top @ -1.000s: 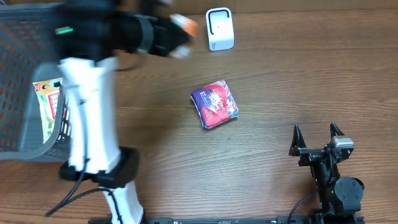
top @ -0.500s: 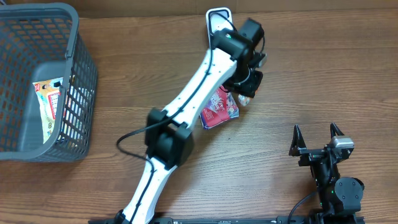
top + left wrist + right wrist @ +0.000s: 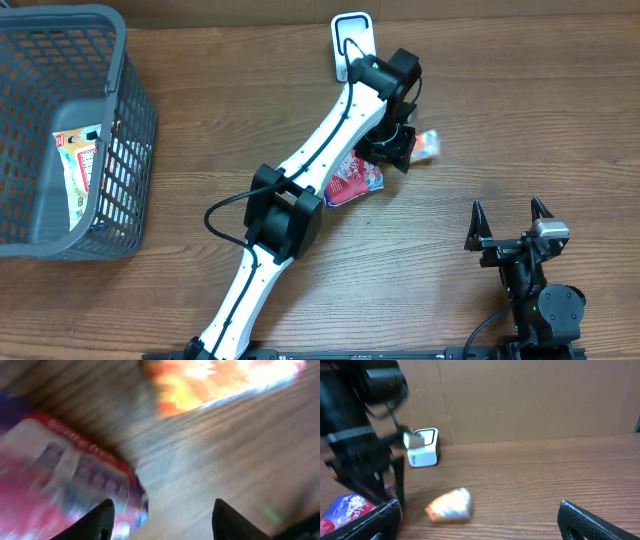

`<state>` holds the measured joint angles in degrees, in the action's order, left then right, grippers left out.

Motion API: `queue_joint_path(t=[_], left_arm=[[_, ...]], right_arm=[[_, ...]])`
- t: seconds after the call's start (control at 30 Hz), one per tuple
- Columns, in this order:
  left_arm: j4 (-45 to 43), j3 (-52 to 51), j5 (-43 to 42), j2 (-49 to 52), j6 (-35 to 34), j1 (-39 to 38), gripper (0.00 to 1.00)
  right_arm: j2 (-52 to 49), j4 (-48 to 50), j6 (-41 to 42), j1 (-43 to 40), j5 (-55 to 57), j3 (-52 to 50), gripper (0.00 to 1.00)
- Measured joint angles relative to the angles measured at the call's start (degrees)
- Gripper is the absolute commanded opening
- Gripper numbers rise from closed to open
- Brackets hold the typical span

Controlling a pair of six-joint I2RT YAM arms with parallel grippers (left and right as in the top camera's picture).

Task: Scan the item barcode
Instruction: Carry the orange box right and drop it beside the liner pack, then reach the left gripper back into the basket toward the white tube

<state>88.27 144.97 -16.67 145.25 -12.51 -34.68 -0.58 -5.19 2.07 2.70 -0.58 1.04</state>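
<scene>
A small orange-and-white packet [image 3: 426, 145] is dropping toward the wooden table just right of my left gripper [image 3: 398, 152]. In the left wrist view the left gripper [image 3: 162, 522] is open, with table and a corner of a purple-and-red packet between its fingers. The orange-and-white packet [image 3: 220, 380] is a blur ahead of it. The purple-and-red packet [image 3: 352, 182] lies partly under the left arm, also at the left of the wrist view [image 3: 60, 475]. The white scanner [image 3: 352, 42] stands at the back. My right gripper [image 3: 510, 226] rests open at the front right, far from both packets [image 3: 449, 505].
A grey basket [image 3: 130, 120] at the left holds another packet [image 3: 80, 165]. The left arm [image 3: 320, 150] stretches diagonally across the middle of the table. A cardboard wall [image 3: 530, 400] runs behind the scanner [image 3: 423, 447].
The left arm swung from the upper left to the middle with the orange packet. Its jaws have opened, and the packet is now dropping toward the table to the gripper's right. The right arm is still.
</scene>
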Motion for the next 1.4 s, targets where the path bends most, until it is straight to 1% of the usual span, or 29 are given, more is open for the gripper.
queue_joint_path(t=[0.07,0.1,0.13,0.2,0.23,0.3,0.4,0.43,0.47,0.53,0.57,0.6,0.7,0.83,0.87,0.93,1.1,1.2,1.4], left_arm=[[3.5,6.2,0.0,0.0,0.0,1.1,0.56],[5.2,9.7,0.0,0.0,0.0,1.9,0.59],[6.9,13.6,0.0,-0.2,0.1,2.9,0.63],[8.1,19.7,-0.2,-0.8,0.1,4.9,0.66],[8.2,21.4,-0.2,-1.3,0.4,5.7,0.69],[8.2,25.1,-0.3,-4.2,0.5,8.6,0.71],[8.2,26.7,-0.3,-9.7,0.7,12.6,0.72],[8.2,26.9,-0.3,-12.1,0.9,14.3,0.81],[8.2,27.2,-0.3,-15.5,1.1,16.7,0.85],[8.2,27.6,-0.2,-21.2,2.1,22.1,0.87],[8.2,27.8,-0.2,-23.0,2.4,24.1,0.94],[8.2,27.9,0.0,-26.5,2.4,28.9,1.00],[8.2,28.2,0.9,-31.3,3.0,39.3,1.00],[8.2,28.2,1.6,-34.4,3.3,54.6,1.00],[8.3,27.5,2.1,-34.8,3.5,59.6,1.00],[8.2,24.7,2.4,-35.1,3.5,65.5,1.00],[8.3,14.3,4.5,-35.1,3.5,73.7,1.00],[8.0,5.2,6.7,-34.9,3.7,76.0,1.00],[5.1,-9.2,8.3,-33.4,3.7,75.9,0.98]], right_arm=[[0.0,0.0,0.0,0.0,0.0,0.0,1.00],[0.0,0.0,0.0,0.0,0.0,0.0,1.00],[0.0,0.0,0.0,0.0,0.0,0.0,1.00],[0.0,0.0,0.0,0.0,0.0,0.0,1.00],[0.0,0.0,0.0,0.0,0.0,0.0,1.00],[0.0,0.0,0.0,0.0,0.0,0.0,1.00],[0.0,0.0,0.0,0.0,0.0,0.0,1.00],[0.0,0.0,0.0,0.0,0.0,0.0,1.00],[0.0,0.0,0.0,0.0,0.0,0.0,1.00],[0.0,0.0,0.0,0.0,0.0,0.0,1.00],[0.0,0.0,0.0,0.0,0.0,0.0,1.00],[0.0,0.0,0.0,0.0,0.0,0.0,1.00],[0.0,0.0,0.0,0.0,0.0,0.0,1.00],[0.0,0.0,0.0,0.0,0.0,0.0,1.00],[0.0,0.0,0.0,0.0,0.0,0.0,1.00],[0.0,0.0,0.0,0.0,0.0,0.0,1.00],[0.0,0.0,0.0,0.0,0.0,0.0,1.00],[0.0,0.0,0.0,0.0,0.0,0.0,1.00],[0.0,0.0,0.0,0.0,0.0,0.0,1.00]])
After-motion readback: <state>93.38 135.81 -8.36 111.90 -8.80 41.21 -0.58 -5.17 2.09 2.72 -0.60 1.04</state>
